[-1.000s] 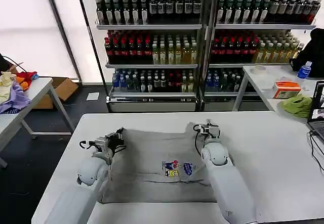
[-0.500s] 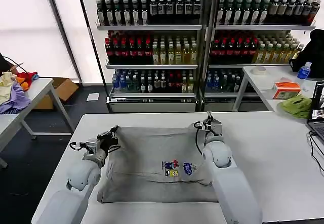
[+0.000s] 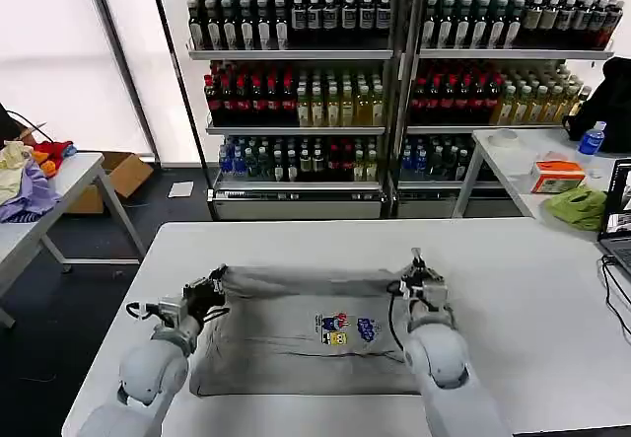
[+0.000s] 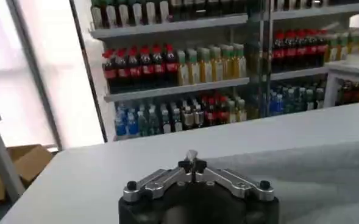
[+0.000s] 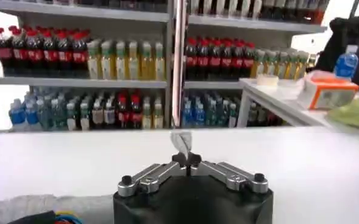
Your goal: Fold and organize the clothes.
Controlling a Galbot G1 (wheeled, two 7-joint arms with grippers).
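Note:
A light grey short-sleeved shirt (image 3: 296,353) lies on the white table (image 3: 532,289), its multicoloured chest print (image 3: 345,327) facing up. My left gripper (image 3: 215,281) is shut on the shirt's far left corner. My right gripper (image 3: 419,267) is shut on the far right corner. The far hem is stretched in a raised line between them. In the left wrist view the fingertips (image 4: 191,163) pinch a small tab of grey cloth, and the shirt (image 4: 301,176) spreads off to one side. In the right wrist view the gripper (image 5: 186,159) holds a pale fold of cloth (image 5: 181,143).
Shelves of bottles (image 3: 394,82) stand behind the table. A side table at the left holds lavender and red fabrics (image 3: 30,195). The table at the right carries a lime-green cloth (image 3: 580,205), an orange box (image 3: 558,174) and a blue bottle (image 3: 592,138). A laptop (image 3: 619,215) sits at the right edge.
Both grippers have drawn back toward me with the shirt's far edge, so the cloth now reaches less far across the table. The left gripper also shifted outward to the left.

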